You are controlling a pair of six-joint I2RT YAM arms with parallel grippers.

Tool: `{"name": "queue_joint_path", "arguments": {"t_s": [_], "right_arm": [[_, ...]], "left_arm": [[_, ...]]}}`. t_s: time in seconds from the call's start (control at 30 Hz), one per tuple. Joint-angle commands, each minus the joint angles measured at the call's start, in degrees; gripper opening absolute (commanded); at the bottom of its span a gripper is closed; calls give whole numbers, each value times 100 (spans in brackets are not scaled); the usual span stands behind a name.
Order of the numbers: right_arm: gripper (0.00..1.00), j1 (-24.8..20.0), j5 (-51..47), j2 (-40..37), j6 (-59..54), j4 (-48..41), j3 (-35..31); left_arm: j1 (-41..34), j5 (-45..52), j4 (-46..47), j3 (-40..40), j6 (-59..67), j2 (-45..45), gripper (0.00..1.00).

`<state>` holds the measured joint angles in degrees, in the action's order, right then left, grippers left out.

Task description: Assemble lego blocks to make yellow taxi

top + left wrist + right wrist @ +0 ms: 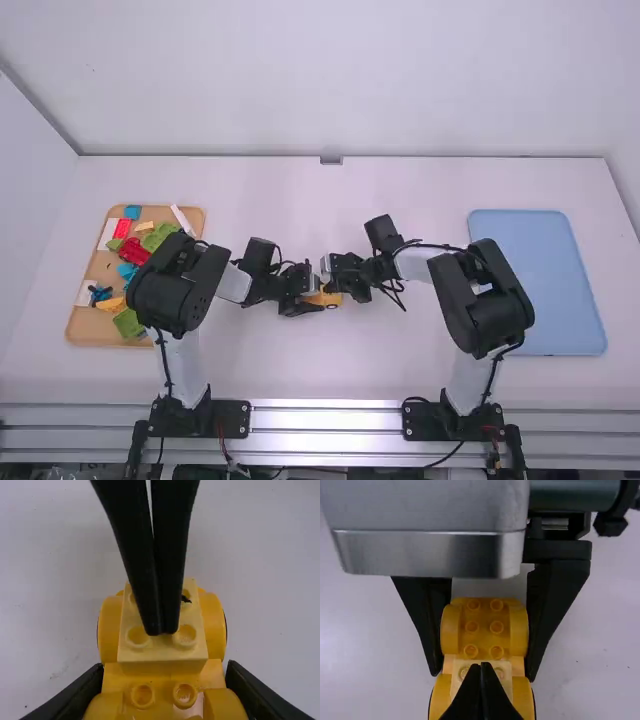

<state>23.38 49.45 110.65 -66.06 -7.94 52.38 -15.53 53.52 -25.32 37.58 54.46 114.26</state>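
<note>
Left gripper (318,297) clasps one yellow car (484,617) bearing one pale block (162,655).

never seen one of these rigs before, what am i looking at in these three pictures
You are seeing two robot arms, the left arm and the right arm, at a white table. The high view looks down from above and behind them; the other two come from cameras on each arm's wrist.

On the left lies a wooden tray of colorful toy bricks; on the right, a light blue mat or tray.

In the middle, the left gripper holds a yellow wheeled build by its sides. The right gripper, fingers together, has its tips at the paler block on top.
</note>
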Motion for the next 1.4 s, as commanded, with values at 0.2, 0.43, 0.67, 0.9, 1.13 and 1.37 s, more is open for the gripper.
{"name": "queue_joint_path", "arguments": {"t_s": [0.2, 0.43, 0.67, 0.9, 1.13, 1.37], "right_arm": [[0, -313, 476, -227, 13, -708, 529], [0, -654, 98, -929, 260, -732, 940], [3, -614, -599, -1014, 1110, -138, 949], [8, -619, -579, -1014, 1075, -129, 949], [47, -514, -581, -1014, 1119, -146, 949], [57, -431, -601, -1014, 1161, -105, 949]], "left_arm": [[35, -192, -85, -11, -238, 68, 46], [-13, -267, 177, 361, -151, 68, 50], [-22, -354, 632, 721, -101, 68, 50], [-22, -350, 625, 588, 107, 68, 57], [-20, -345, 643, 590, 46, 68, 68], [46, -61, 627, 739, -232, 61, 100]]}}
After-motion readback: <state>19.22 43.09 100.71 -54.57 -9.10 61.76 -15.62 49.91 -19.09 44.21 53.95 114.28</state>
